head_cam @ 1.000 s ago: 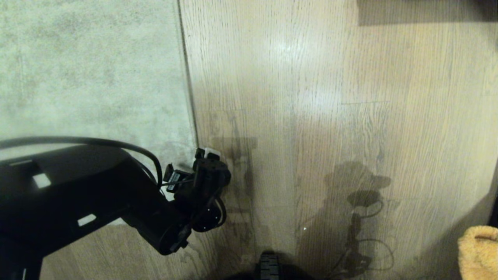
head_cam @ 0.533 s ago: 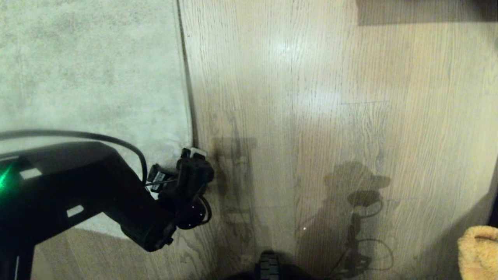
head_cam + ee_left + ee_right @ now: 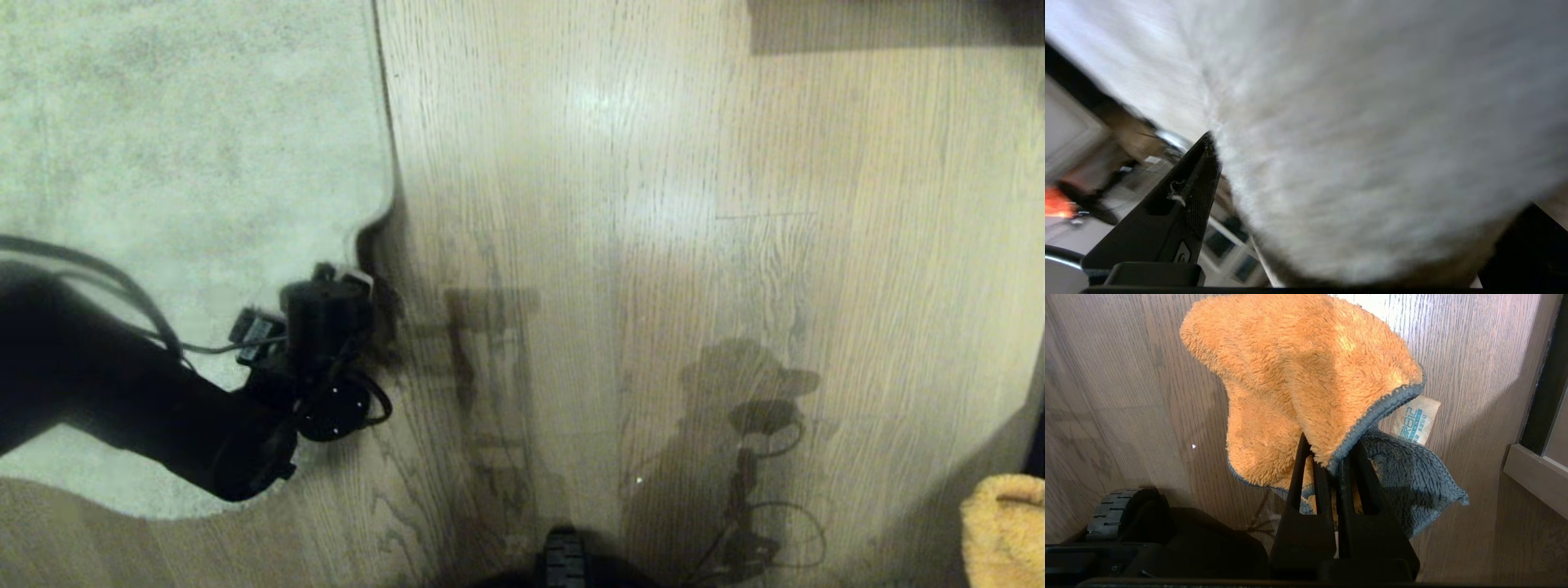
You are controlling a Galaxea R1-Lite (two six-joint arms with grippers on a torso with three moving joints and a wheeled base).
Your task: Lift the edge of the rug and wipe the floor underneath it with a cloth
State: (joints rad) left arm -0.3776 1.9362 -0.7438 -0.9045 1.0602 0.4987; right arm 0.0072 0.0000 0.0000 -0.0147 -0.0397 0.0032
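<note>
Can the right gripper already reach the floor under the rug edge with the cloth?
Probably not yet. The rug edge is only buckled by the left gripper, with little floor uncovered, and the right gripper holds the cloth far aside.

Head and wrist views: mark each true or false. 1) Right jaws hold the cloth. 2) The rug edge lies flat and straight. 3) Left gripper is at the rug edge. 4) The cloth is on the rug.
1) True: the right gripper is shut on the cloth.
2) False: the rug edge is bent and pushed in.
3) True: the left gripper is there, jaws open.
4) False: it hangs over the floor, off the rug.
</note>
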